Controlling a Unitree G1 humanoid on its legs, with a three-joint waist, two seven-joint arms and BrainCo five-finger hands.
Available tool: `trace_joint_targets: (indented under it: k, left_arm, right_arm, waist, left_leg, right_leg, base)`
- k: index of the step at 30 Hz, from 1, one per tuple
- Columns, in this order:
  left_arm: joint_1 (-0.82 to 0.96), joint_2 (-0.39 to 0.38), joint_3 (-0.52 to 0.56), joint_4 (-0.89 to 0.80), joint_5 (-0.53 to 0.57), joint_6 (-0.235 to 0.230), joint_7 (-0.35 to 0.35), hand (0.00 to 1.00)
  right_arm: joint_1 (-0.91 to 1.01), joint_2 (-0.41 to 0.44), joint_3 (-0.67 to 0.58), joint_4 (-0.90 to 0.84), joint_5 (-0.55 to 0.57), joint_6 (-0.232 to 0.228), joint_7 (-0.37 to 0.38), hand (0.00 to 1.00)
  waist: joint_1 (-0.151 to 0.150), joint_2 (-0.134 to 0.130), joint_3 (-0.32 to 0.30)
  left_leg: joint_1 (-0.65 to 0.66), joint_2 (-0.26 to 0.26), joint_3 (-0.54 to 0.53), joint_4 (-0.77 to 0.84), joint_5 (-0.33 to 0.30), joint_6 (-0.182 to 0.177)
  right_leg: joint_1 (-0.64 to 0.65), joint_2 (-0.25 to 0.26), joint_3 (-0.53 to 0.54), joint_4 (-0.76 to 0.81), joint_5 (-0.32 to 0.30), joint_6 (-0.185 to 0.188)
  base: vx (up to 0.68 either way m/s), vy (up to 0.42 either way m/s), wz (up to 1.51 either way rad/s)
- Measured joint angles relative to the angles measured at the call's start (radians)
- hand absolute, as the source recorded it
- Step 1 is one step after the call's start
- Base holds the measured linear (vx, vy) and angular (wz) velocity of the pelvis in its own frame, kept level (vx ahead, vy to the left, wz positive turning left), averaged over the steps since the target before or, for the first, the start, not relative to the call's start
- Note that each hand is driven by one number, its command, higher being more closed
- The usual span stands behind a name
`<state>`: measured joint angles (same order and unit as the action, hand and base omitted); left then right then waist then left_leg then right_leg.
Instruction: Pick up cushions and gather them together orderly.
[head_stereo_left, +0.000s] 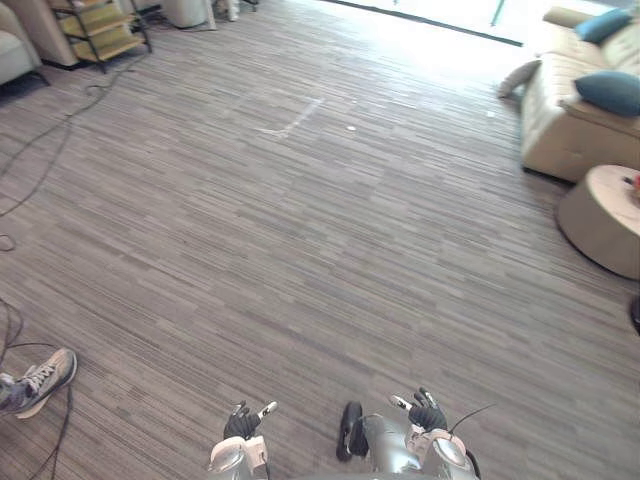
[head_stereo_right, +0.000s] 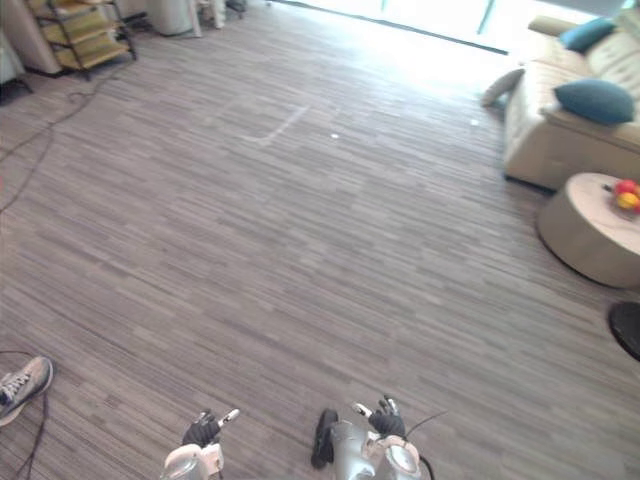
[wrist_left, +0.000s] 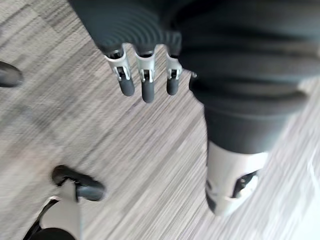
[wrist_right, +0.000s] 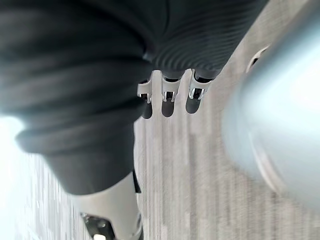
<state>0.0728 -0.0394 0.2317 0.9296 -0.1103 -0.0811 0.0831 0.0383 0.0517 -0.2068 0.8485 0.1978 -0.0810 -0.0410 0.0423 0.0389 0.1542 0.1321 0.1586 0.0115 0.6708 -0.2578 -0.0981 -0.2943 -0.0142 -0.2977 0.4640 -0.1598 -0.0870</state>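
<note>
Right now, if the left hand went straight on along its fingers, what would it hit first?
Most likely the floor. The left hand hangs with straight fingers aimed down at the striped flooring, and nothing shows in between. Depth is unclear from the wrist view.

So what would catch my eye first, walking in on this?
Mostly the wide stretch of striped grey floor running through the middle. At the far right stands a beige sofa with teal cushions on it, and nearer, a round low table with bright fruit. At the bottom edge the robot's left hand and right hand hang open, holding nothing, and a person's shoe shows at lower left.
</note>
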Motion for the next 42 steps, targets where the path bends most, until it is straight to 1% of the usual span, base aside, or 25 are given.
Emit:
trace_joint_targets:
  k: [1, 2, 4, 7, 8, 10, 11, 12, 13, 16, 17, 18, 19, 22, 25, 28, 29, 30, 32, 33, 34, 35, 38, 40, 42]
  left_arm:
    - [0.005, -0.004, 0.027, 0.000, -0.001, 0.001, 0.002, 0.00]
    - [0.010, -0.012, 0.040, -0.003, -0.011, 0.001, 0.003, 0.00]
    - [0.028, -0.009, 0.055, -0.042, -0.040, -0.001, 0.007, 0.00]
    - [0.046, -0.008, 0.061, -0.107, -0.048, -0.004, 0.013, 0.00]
    - [0.051, -0.014, 0.068, -0.116, -0.049, -0.009, 0.015, 0.00]
    - [0.056, -0.024, 0.073, -0.120, -0.050, -0.021, 0.021, 0.00]
    - [0.061, -0.024, 0.078, -0.125, -0.051, -0.022, 0.021, 0.00]
    - [0.068, -0.017, 0.080, -0.125, -0.049, -0.022, 0.021, 0.00]
    - [0.068, -0.006, 0.081, -0.123, -0.049, -0.022, 0.021, 0.00]
    - [0.063, 0.010, 0.074, -0.113, -0.049, -0.019, 0.022, 0.00]
    - [0.063, 0.019, 0.048, -0.111, -0.048, -0.015, 0.021, 0.00]
    - [0.064, 0.017, 0.033, -0.110, -0.048, -0.014, 0.022, 0.00]
    - [0.059, 0.026, 0.018, -0.100, -0.048, -0.013, 0.021, 0.00]
    - [0.053, 0.022, 0.008, -0.092, -0.048, 0.000, 0.021, 0.00]
    - [0.026, 0.024, 0.005, -0.052, -0.047, 0.003, 0.021, 0.00]
    - [0.009, 0.005, 0.003, -0.023, -0.038, 0.006, 0.020, 0.00]
    - [0.012, -0.004, 0.005, -0.021, -0.031, 0.006, 0.018, 0.00]
    - [0.015, -0.013, 0.006, -0.008, -0.027, 0.007, 0.015, 0.00]
    - [0.019, -0.024, -0.006, 0.004, -0.017, 0.010, 0.004, 0.00]
    - [0.008, -0.027, -0.014, 0.005, -0.013, 0.012, 0.000, 0.00]
    - [0.011, -0.027, -0.011, 0.004, -0.008, 0.012, 0.001, 0.00]
    - [0.019, -0.022, 0.011, -0.005, -0.008, 0.010, 0.001, 0.00]
    - [0.033, -0.017, 0.023, -0.059, -0.009, 0.004, 0.003, 0.00]
    - [0.048, -0.010, 0.019, -0.102, -0.011, -0.001, 0.004, 0.00]
    - [0.052, -0.015, 0.024, -0.116, -0.013, -0.001, 0.007, 0.00]
  right_arm:
    - [-0.006, 0.000, 0.020, 0.002, 0.001, 0.001, -0.001, 0.00]
    - [-0.022, 0.007, 0.026, 0.019, 0.001, 0.003, -0.003, 0.00]
    - [-0.037, 0.020, 0.043, 0.053, 0.012, 0.015, -0.011, 0.00]
    - [-0.052, 0.021, 0.043, 0.055, 0.039, 0.013, -0.020, 0.00]
    - [-0.057, 0.021, 0.040, 0.050, 0.040, 0.012, -0.020, 0.00]
    - [-0.058, 0.021, 0.039, 0.046, 0.039, 0.013, -0.020, 0.00]
    - [-0.054, 0.020, 0.048, 0.050, 0.039, 0.013, -0.021, 0.00]
    - [-0.045, 0.019, 0.060, 0.051, 0.038, 0.014, -0.020, 0.00]
    - [-0.037, 0.019, 0.066, 0.055, 0.038, 0.014, -0.019, 0.00]
    - [-0.020, 0.019, 0.065, 0.052, 0.037, 0.015, -0.017, 0.00]
    - [-0.015, 0.018, 0.067, 0.048, 0.036, 0.015, -0.017, 0.00]
    - [-0.005, 0.008, 0.062, 0.038, 0.036, 0.013, -0.017, 0.00]
    - [0.007, 0.009, 0.070, 0.036, 0.035, 0.012, -0.012, 0.00]
    - [0.054, 0.007, 0.063, -0.014, 0.036, 0.011, -0.006, 0.00]
    - [0.063, 0.011, 0.002, -0.052, 0.036, 0.007, -0.004, 0.00]
    - [0.062, 0.007, -0.055, -0.048, 0.038, -0.002, -0.005, 0.00]
    - [0.066, 0.007, -0.056, -0.047, 0.038, -0.002, -0.005, 0.00]
    - [0.064, -0.002, -0.056, -0.045, 0.036, 0.002, -0.005, 0.00]
    - [0.034, -0.017, -0.056, -0.036, 0.037, 0.003, -0.007, 0.00]
    - [0.031, -0.018, -0.055, -0.036, 0.037, 0.006, -0.006, 0.00]
    - [0.033, -0.016, -0.039, -0.037, 0.038, 0.011, -0.005, 0.00]
    - [0.027, -0.014, -0.020, -0.035, 0.040, 0.012, -0.007, 0.00]
    - [0.002, 0.021, 0.002, 0.011, 0.041, 0.018, -0.016, 0.00]
    - [-0.007, 0.020, 0.034, 0.010, 0.042, 0.019, -0.016, 0.00]
    - [-0.021, 0.019, 0.024, 0.007, 0.043, 0.019, -0.021, 0.00]
  waist:
    - [0.010, 0.025, 0.007]
    - [0.023, 0.043, 0.024]
    - [0.034, 0.023, 0.049]
    - [0.071, -0.021, 0.038]
    - [0.070, -0.016, 0.038]
    - [0.079, -0.016, 0.035]
    - [0.086, -0.029, 0.025]
    - [0.091, -0.043, -0.003]
    - [0.091, -0.059, -0.016]
    - [0.097, -0.088, -0.023]
    - [0.094, -0.090, -0.019]
    - [0.090, -0.077, -0.011]
    - [0.082, -0.075, -0.004]
    - [0.054, -0.064, -0.007]
    - [0.018, -0.068, -0.006]
    - [-0.009, -0.062, -0.008]
    - [-0.010, -0.060, -0.010]
    - [-0.020, -0.036, -0.026]
    - [-0.014, 0.003, -0.034]
    - [-0.014, 0.015, -0.030]
    - [-0.012, 0.029, -0.028]
    - [-0.006, 0.039, -0.022]
    - [0.039, 0.030, -0.005]
    - [0.054, 0.003, -0.009]
    - [0.062, 0.012, -0.008]
  left_leg:
    - [-0.107, 0.018, -0.036, 0.212, 0.087, -0.051]
    - [-0.180, 0.040, -0.021, 0.375, 0.072, -0.039]
    - [-0.291, 0.032, 0.010, 0.459, 0.024, -0.012]
    - [-0.442, 0.013, 0.141, 0.130, -0.026, 0.030]
    - [-0.464, 0.003, 0.144, 0.036, -0.021, 0.033]
    - [-0.499, -0.027, 0.132, -0.221, 0.062, 0.033]
    - [-0.497, -0.045, 0.130, -0.259, 0.152, 0.032]
    - [-0.493, -0.071, 0.147, -0.262, 0.216, 0.067]
    - [-0.494, -0.084, 0.166, -0.246, 0.184, 0.092]
    - [-0.425, -0.109, 0.217, -0.198, 0.096, 0.167]
    - [-0.363, -0.121, 0.227, -0.216, 0.070, 0.182]
    - [-0.293, -0.120, 0.220, -0.252, 0.024, 0.166]
    - [-0.234, -0.128, 0.216, -0.265, 0.001, 0.165]
    - [-0.065, -0.135, 0.191, -0.363, -0.053, 0.167]
    - [0.052, -0.130, 0.118, -0.425, -0.115, 0.160]
    - [0.186, -0.112, 0.057, -0.500, -0.159, 0.156]
    - [0.232, -0.110, 0.029, -0.519, -0.164, 0.159]
    - [0.243, -0.085, -0.007, -0.499, -0.160, 0.152]
    - [0.187, -0.058, -0.065, -0.335, -0.083, 0.073]
    - [0.131, -0.071, -0.092, -0.195, 0.006, 0.034]
    - [0.036, -0.080, -0.112, 0.021, 0.197, -0.061]
    - [-0.067, -0.062, -0.088, 0.236, 0.215, -0.097]
    - [-0.282, -0.010, 0.048, 0.440, 0.058, 0.008]
    - [-0.387, 0.000, 0.119, 0.330, 0.005, 0.040]
    - [-0.484, 0.012, 0.160, 0.065, 0.001, 0.052]
  right_leg:
    - [0.043, 0.034, 0.011, -0.032, -0.016, -0.014]
    - [0.109, 0.074, 0.036, -0.072, -0.028, -0.029]
    - [0.255, 0.092, 0.077, -0.159, -0.048, -0.035]
    - [0.418, 0.080, 0.165, -0.306, -0.049, -0.007]
    - [0.447, 0.076, 0.182, -0.329, -0.056, 0.004]
    - [0.518, 0.055, 0.234, -0.373, -0.093, 0.034]
    - [0.546, 0.029, 0.258, -0.385, -0.118, 0.049]
    - [0.560, 0.000, 0.284, -0.390, -0.133, 0.068]
    - [0.560, -0.023, 0.296, -0.380, -0.132, 0.067]
    - [0.488, -0.070, 0.329, -0.123, -0.094, 0.124]
    - [0.398, -0.077, 0.337, 0.101, -0.026, 0.181]
    - [0.319, -0.076, 0.335, 0.301, 0.068, 0.205]
    - [0.248, -0.084, 0.321, 0.472, 0.074, 0.218]
    - [0.069, -0.108, 0.180, 0.584, -0.011, 0.170]
    - [-0.064, -0.098, 0.051, 0.363, -0.049, 0.150]
    - [-0.086, -0.058, 0.025, -0.064, 0.057, 0.140]
    - [-0.100, -0.045, 0.038, -0.106, 0.127, 0.098]
    - [-0.099, -0.023, 0.049, -0.070, 0.183, 0.019]
    - [-0.090, -0.024, 0.011, 0.024, 0.100, 0.005]
    - [-0.067, -0.023, -0.001, 0.037, 0.089, -0.002]
    - [0.017, -0.009, 0.005, -0.022, 0.065, 0.001]
    - [0.112, 0.013, 0.025, -0.097, 0.034, 0.005]
    - [0.341, 0.044, 0.088, -0.247, 0.013, 0.001]
    - [0.419, 0.024, 0.124, -0.318, -0.023, 0.025]
    - [0.496, 0.011, 0.152, -0.367, -0.054, 0.068]
  base:
    - [0.63, -0.167, -0.60]
    - [0.65, -0.075, -0.78]
    - [0.68, -0.060, -0.61]
    - [0.62, -0.015, -0.72]
    - [0.58, 0.082, -0.77]
    - [0.54, 0.194, -0.74]
    - [0.75, 0.324, -0.76]
    - [0.65, 0.276, -0.54]
    - [0.68, 0.264, -0.45]
    - [0.65, 0.273, -0.32]
    - [0.55, 0.257, -0.27]
    - [0.59, 0.263, -0.18]
    - [0.47, 0.183, 0.03]
    - [0.51, 0.098, 0.22]
    - [0.50, 0.002, 0.58]
    - [0.74, -0.124, 0.83]
    - [0.98, -0.192, 0.74]
    - [0.84, -0.160, 0.52]
    - [0.73, -0.160, 0.25]
    - [0.75, -0.213, 0.09]
    - [0.75, -0.172, -0.04]
    - [0.89, -0.141, -0.12]
    - [0.66, -0.014, -0.50]
    - [0.58, 0.033, -0.55]
    - [0.69, 0.153, -0.54]
